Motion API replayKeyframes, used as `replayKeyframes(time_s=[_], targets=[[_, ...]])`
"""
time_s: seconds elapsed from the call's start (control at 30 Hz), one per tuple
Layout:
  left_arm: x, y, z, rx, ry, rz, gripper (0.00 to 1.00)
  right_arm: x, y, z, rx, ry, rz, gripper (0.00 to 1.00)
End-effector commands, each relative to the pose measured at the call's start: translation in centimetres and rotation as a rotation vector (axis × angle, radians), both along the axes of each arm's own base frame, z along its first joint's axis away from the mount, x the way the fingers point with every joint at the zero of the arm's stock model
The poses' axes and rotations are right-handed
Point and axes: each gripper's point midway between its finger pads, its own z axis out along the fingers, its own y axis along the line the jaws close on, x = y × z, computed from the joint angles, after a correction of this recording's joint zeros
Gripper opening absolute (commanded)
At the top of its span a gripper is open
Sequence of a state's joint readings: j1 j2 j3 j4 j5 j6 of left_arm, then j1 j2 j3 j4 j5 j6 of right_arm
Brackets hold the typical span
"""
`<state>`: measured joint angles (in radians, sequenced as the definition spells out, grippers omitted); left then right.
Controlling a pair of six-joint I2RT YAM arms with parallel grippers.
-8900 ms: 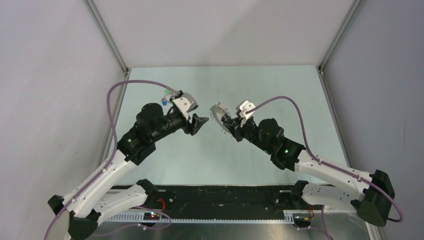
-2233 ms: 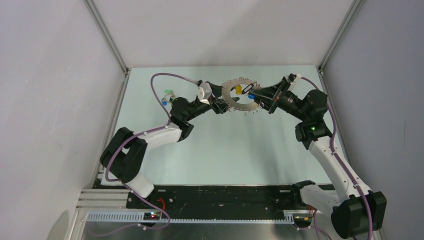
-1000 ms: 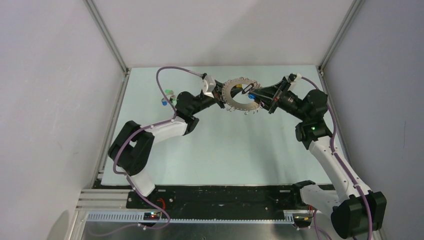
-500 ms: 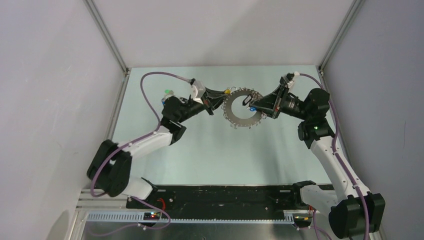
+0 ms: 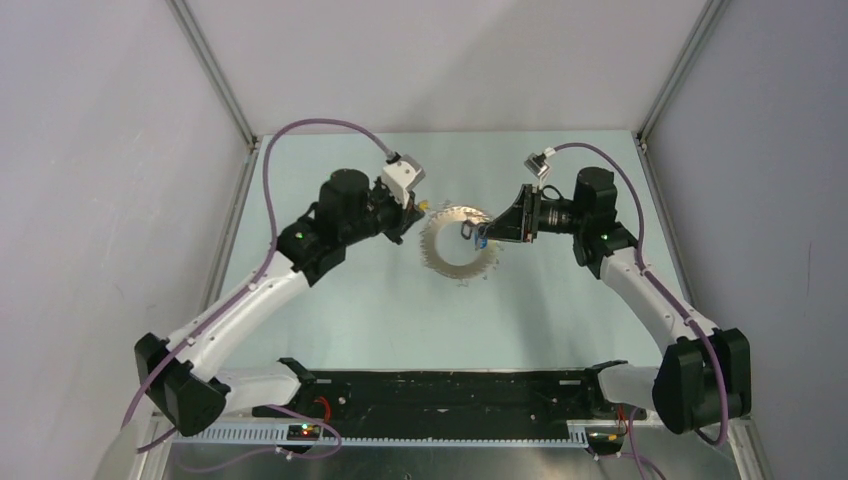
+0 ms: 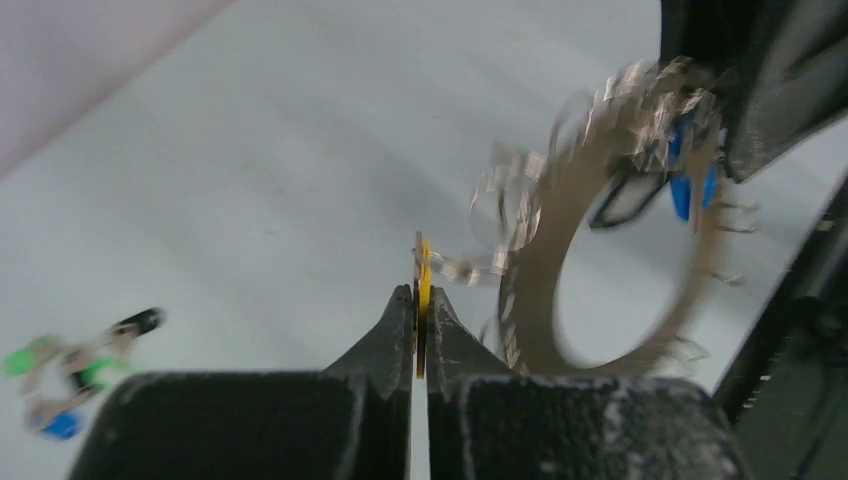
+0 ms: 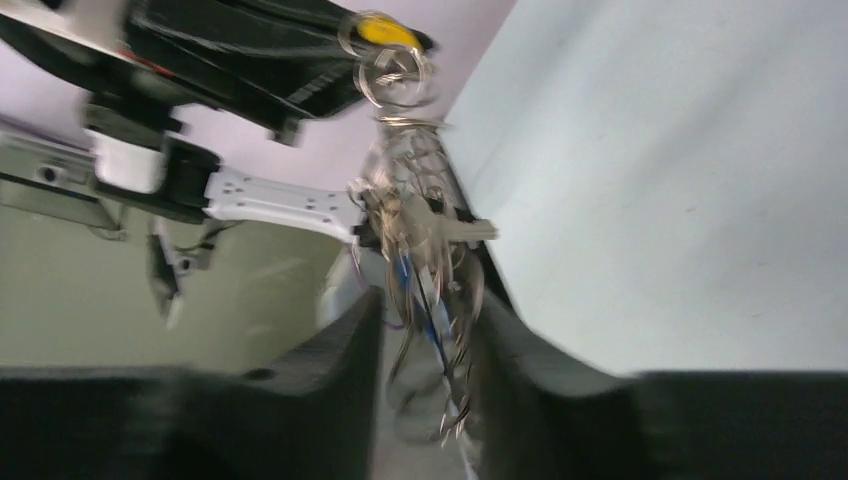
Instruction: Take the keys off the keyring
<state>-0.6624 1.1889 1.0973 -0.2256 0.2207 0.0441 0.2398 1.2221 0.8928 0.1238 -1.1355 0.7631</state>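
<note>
The keyring, a large flat silver ring studded with small loops, hangs tilted above the table between both arms. My left gripper is shut on a yellow-headed key that is linked to the ring's rim by a small loop. My right gripper is open, and the ring's edge with a blue key lies between its spread fingers. From the right wrist, the yellow key shows at the ring's far side. The blue key and a dark key hang inside the ring.
Loose keys with green, blue and black heads lie together on the table to the left, in the left wrist view. Grey walls and metal frame posts bound the pale table.
My right gripper has opened from its grip on the ring's edge. In the last moment both arms swung left and nearer, and the ring came with them. My left gripper stays shut on the yellow key.
</note>
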Motion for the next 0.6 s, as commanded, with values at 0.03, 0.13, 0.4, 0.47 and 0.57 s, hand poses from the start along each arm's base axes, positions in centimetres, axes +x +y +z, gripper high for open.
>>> replayKeyframes(time_s=[0.03, 0.13, 0.4, 0.47, 0.57], targets=[[0.1, 6.3, 3.6, 0.261, -0.08, 0.125, 0.0, 3.8, 0.2, -0.2, -0.057, -0.238, -0.101, 0.63], [-0.6, 5.4, 4.2, 0.246, -0.076, 0.055, 0.0, 5.7, -0.2, -0.3, -0.085, -0.282, -0.185, 0.8], [-0.5, 3.8, -1.0, 0.29, 0.059, -0.009, 0.0, 6.0, 0.9, 0.3, -0.179, -0.47, -0.278, 0.83], [-0.1, 4.0, -1.0, 0.297, 0.059, 0.013, 0.0, 5.4, 1.7, 1.1, -0.181, -0.55, -0.283, 0.86], [-0.5, 3.7, -1.0, 0.282, 0.065, -0.009, 0.0, 4.8, 2.0, 1.3, -0.159, -0.636, -0.325, 0.99]])
